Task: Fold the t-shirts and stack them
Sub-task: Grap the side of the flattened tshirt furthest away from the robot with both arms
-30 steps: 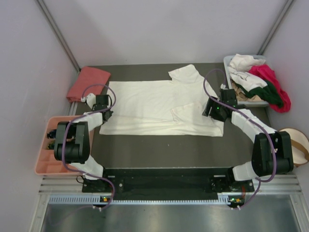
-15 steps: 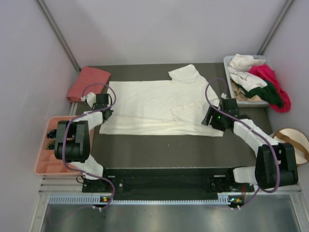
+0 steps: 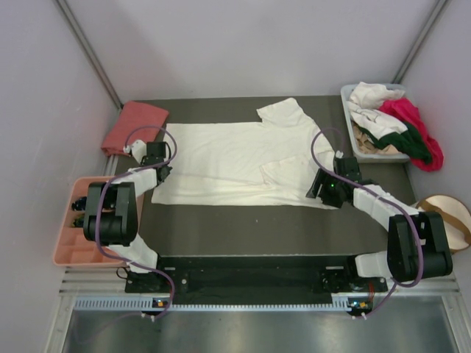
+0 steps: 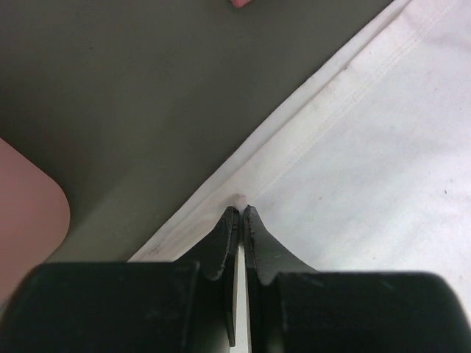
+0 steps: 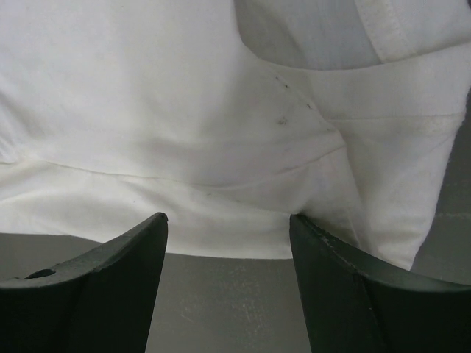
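Room: pale grey walls point(image 3: 243, 44) closed in a dark desk point(image 3: 221, 220) on three sides.
Left claw point(image 3: 160, 169): pinched tight on the left edge of the cream-white t-shirt point(image 3: 221, 158) — in the wrist view its two fingers point(image 4: 224, 243) met with only a sliver of white cloth between them.
Right claw point(image 3: 324, 190): jaws wide apart with nothing between them, low over the shirt's near right corner; bare desk showed just under the fingers point(image 5: 110, 287).
Cream-white t-shirt: spread flat from one claw across to the other. One sleeve stuck out beyond the right claw, and a second lay folded onto the body just left of it.
Salmon-pink t-shirt point(image 3: 135, 126): folded, beyond and a little left of the left claw, apart from it.
Pile of t-shirts point(image 3: 394, 121): white, magenta and dark green, heaped in and over a grey bin point(image 3: 346, 99), beyond and to the right of the right claw.
Pink tray point(image 3: 65, 254): nearer than the left claw and to its left, off the desk's edge.
Beige pouch point(image 3: 450, 215): round — to the right of the right claw and slightly nearer.
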